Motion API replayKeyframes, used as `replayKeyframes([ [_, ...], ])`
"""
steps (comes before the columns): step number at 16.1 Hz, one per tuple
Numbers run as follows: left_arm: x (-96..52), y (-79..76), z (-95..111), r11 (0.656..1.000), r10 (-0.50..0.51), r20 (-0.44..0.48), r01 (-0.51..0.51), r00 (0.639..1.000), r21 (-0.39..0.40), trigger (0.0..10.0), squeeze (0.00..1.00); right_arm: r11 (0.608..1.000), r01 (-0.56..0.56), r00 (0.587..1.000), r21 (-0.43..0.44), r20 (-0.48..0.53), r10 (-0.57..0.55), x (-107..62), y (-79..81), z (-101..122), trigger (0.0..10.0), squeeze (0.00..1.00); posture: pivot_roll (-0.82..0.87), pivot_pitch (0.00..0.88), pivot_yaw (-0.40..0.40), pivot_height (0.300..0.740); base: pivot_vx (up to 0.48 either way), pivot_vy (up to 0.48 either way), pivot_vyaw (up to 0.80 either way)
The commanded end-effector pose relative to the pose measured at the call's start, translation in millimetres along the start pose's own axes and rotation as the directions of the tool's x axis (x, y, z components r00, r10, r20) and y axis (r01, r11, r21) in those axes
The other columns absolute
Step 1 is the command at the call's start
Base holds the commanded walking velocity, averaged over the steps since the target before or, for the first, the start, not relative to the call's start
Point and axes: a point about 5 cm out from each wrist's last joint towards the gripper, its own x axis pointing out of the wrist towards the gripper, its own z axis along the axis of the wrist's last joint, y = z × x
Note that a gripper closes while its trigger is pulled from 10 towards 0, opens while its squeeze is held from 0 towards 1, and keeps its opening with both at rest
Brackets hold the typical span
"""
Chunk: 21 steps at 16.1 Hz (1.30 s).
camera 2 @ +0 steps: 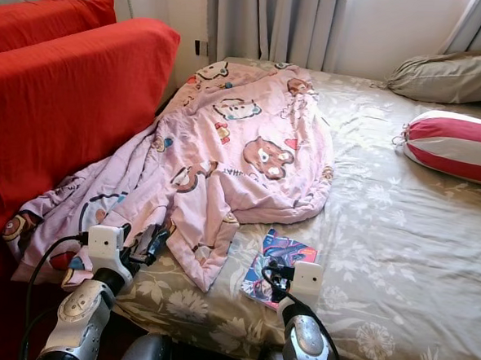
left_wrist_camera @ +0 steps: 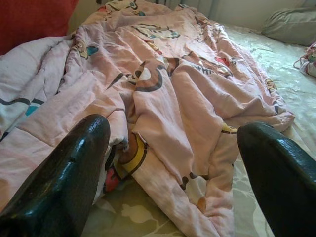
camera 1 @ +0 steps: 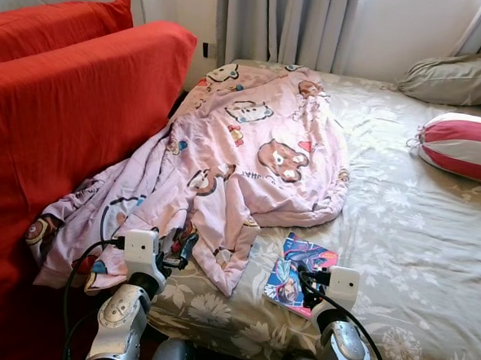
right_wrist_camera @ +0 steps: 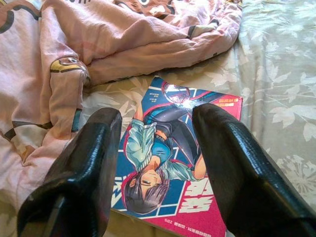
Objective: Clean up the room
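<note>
1. The bed (camera 1: 431,265) is wide, under a smooth olive sheet with a pale flower print; its far right side is cut off by the frame.
2. The sofa (camera 1: 55,136) stands along the bed's left edge, covered in plain red cloth, with a red cushion (camera 1: 54,23) on top; its lower part is out of view.
3. The blanket (camera 1: 251,148) is soft, pink and quilted, printed with cartoon bears. It lies crumpled on the left half of the bed, one edge pushed up against the sofa, and it hides the sheet below it.
4. A grey-green pillow (camera 1: 459,77) and a round bolster (camera 1: 463,146) with red and white stripes lie at the far right, both partly cut off.
5. The magazine (right_wrist_camera: 185,163) is flat and glossy, with a drawn figure on a blue and pink cover. It lies on the sheet near the front edge, just beside the blanket's lowest fold.
6. The left gripper (left_wrist_camera: 173,173) is spread wide, empty, low over the blanket's near corner.
7. The right gripper (right_wrist_camera: 158,163) is spread, empty, its black fingers (right_wrist_camera: 237,168) above the magazine on both sides.
</note>
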Motion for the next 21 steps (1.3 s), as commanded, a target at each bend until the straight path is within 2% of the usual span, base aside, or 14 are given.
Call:
replayKeyframes([
  [1,-1.7,1.3,-0.8,1.000,-0.002,-0.013,0.002,1.000,0.002,10.0,0.00,1.000,0.014,1.000,0.008,-0.016,-0.014,0.8,-1.5,-1.0,10.0,0.00,0.06,0.054,-0.012,0.615,0.000,0.000,0.00],
  [5,-1.8,0.7,-1.5,1.000,-0.006,-0.017,0.006,1.000,0.006,10.0,0.00,1.000,0.023,0.998,0.000,-0.056,-0.023,1.7,-1.8,-4.1,10.0,0.00,0.06,0.056,-0.011,0.615,0.000,0.000,0.00],
  [7,-1.9,0.5,-1.8,1.000,-0.009,-0.020,0.009,1.000,0.010,10.0,0.00,1.000,0.020,0.999,0.003,-0.029,-0.020,0.6,-1.6,-2.8,10.0,0.00,0.06,0.056,-0.011,0.602,0.000,0.000,0.00],
  [12,-2.5,0.7,-2.4,0.999,-0.016,-0.026,0.017,1.000,0.027,10.0,0.00,0.999,0.036,0.998,0.005,-0.047,-0.036,0.6,-3.0,-4.7,10.0,0.00,0.07,0.057,-0.008,0.602,0.000,0.000,0.00],
  [16,-2.2,1.5,-0.5,0.999,-0.018,-0.025,0.018,1.000,0.037,10.0,0.00,0.990,0.103,0.991,0.091,-0.093,-0.095,5.3,-9.0,-3.7,10.0,0.00,0.09,0.069,0.008,0.602,0.000,0.000,0.00],
  [19,-3.3,4.2,2.4,0.999,-0.019,-0.021,0.020,1.000,0.051,10.0,0.00,0.954,0.191,0.977,0.233,-0.141,-0.161,8.7,-18.7,-2.2,10.0,0.00,0.11,0.085,0.021,0.602,0.000,0.000,0.00],
  [21,-5.5,6.4,3.1,0.998,-0.021,-0.024,0.022,1.000,0.060,10.0,0.00,0.939,0.225,0.969,0.262,-0.166,-0.186,8.9,-21.7,-3.4,10.0,0.00,0.12,0.104,0.037,0.602,0.000,0.000,0.00],
])
